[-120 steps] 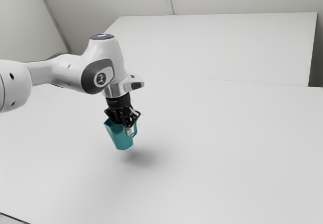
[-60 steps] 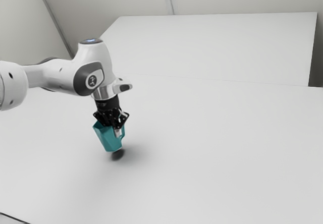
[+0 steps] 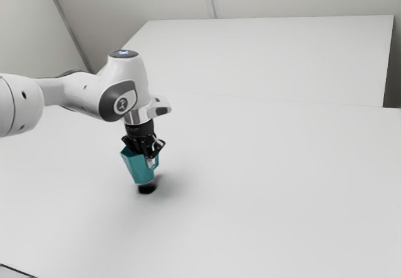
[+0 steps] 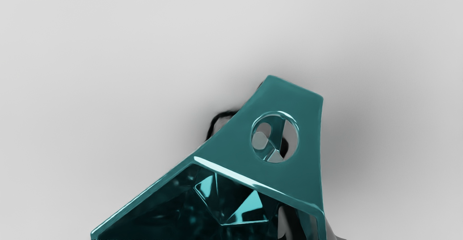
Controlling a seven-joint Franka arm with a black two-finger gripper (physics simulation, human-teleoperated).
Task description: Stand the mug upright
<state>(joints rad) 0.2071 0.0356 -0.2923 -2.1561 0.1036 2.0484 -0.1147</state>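
The gripper (image 3: pixel 149 158) points down and is shut on the wall of the teal mug (image 3: pixel 138 168). The mug hangs just above the table, its opening up and its base leaning slightly toward the exterior view's right, with the handle on that side. In the wrist view the mug (image 4: pixel 217 151) shows its dark inside and its flat handle with a round hole. There, one finger of the gripper (image 4: pixel 314 231) is inside the mug and the other outside, the wall between them. The fingertips are partly hidden by the mug.
The wide white table (image 3: pixel 269 196) extends around the mug, with a dark shadow close beneath it. Behind stands a pale raised panel (image 3: pixel 263 59). A dark-edged corner (image 3: pixel 15 273) is at the exterior view's lower left.
The hand and held mug first moved toward the exterior view's left and lower, then a little back to the right. The shadow is now darker and closer under the mug.
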